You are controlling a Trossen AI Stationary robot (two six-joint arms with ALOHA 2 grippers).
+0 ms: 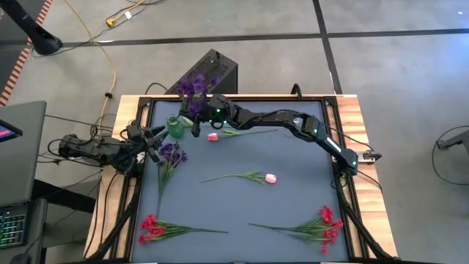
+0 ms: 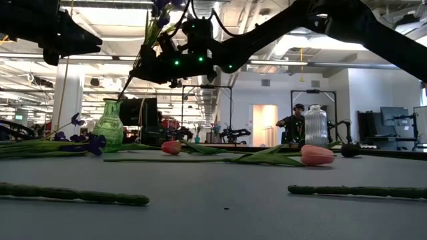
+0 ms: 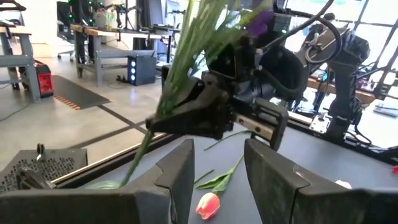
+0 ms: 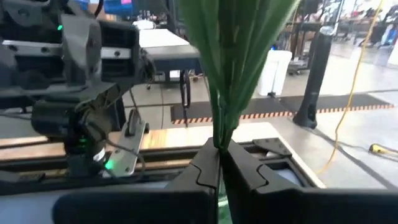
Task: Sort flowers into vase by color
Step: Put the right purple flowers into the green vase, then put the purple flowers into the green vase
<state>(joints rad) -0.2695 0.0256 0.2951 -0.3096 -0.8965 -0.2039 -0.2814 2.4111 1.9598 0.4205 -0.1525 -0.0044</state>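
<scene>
- I see my right gripper [image 1: 196,117] clenched on the purple flower's [image 1: 194,88] stem, directly above the green vase [image 1: 178,126].
- My left gripper [image 1: 156,139], fingers parted and holding nothing, waits just beside that vase.

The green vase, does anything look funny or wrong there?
Nothing looks broken or spilled. The green vase stands upright. The right gripper holds a purple flower by its stem above the vase, tilted, not yet dropped in. The left gripper waits open beside it.
</scene>
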